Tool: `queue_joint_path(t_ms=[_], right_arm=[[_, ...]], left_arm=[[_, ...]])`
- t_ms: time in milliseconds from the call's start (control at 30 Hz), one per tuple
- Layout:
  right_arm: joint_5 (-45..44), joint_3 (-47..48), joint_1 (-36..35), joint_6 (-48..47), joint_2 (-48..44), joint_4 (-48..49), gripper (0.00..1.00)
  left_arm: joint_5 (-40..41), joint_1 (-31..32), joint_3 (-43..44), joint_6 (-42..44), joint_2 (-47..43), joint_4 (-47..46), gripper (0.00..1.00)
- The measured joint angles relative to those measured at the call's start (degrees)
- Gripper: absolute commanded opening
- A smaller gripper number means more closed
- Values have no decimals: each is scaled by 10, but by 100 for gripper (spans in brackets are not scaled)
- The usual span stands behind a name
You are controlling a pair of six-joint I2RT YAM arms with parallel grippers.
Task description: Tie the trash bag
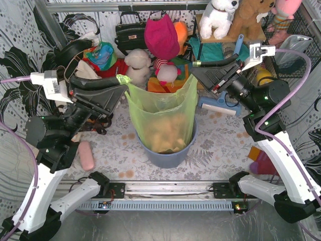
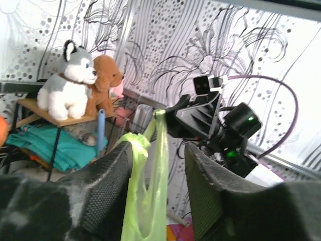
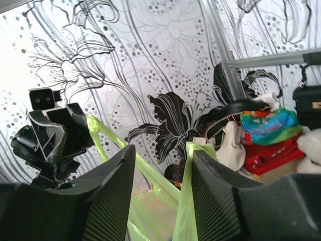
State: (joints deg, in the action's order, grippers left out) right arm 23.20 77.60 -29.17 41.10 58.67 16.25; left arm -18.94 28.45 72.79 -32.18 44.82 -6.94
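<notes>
And here's the thin translucent lime-green plastic trash bag (image 1: pixel 163 118), standing in the round blue plastic bin (image 1: pixel 168 156). Its mouth is pulled wide above the bin's rim, and yellowish-brown crumpled stuff shows through the film. The left gripper (image 1: pixel 122 88) hangs above the bin's left side with its jaws parted, and the bag's left corner is looped over one finger, not pinched. The right gripper (image 1: pixel 195 70) mirrors it above the bin's right side, jaws apart too, with the other green corner draped on a finger. The bag's rim stretches between them, over the bin.
</notes>
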Motion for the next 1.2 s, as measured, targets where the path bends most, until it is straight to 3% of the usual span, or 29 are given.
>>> queue_joint_path(t_ms=[100,433,633,933,1200], right_arm=[[23,6,0,4,11,29,56],[65,-59,0,15,-28,16,73],[73,-77,0,13,-47,-26,75],[90,-76,0,10,-53,-52,76],[113,-68,0,6,-56,-60,78]], left_arm=[[-4,0,10,-1,-1,-2,74],[8,0,3,15,-15,69,86],[-2,0,4,23,0,115,84],[-139,0,34,23,54,158,77],[-231,0,70,3,43,177,71]])
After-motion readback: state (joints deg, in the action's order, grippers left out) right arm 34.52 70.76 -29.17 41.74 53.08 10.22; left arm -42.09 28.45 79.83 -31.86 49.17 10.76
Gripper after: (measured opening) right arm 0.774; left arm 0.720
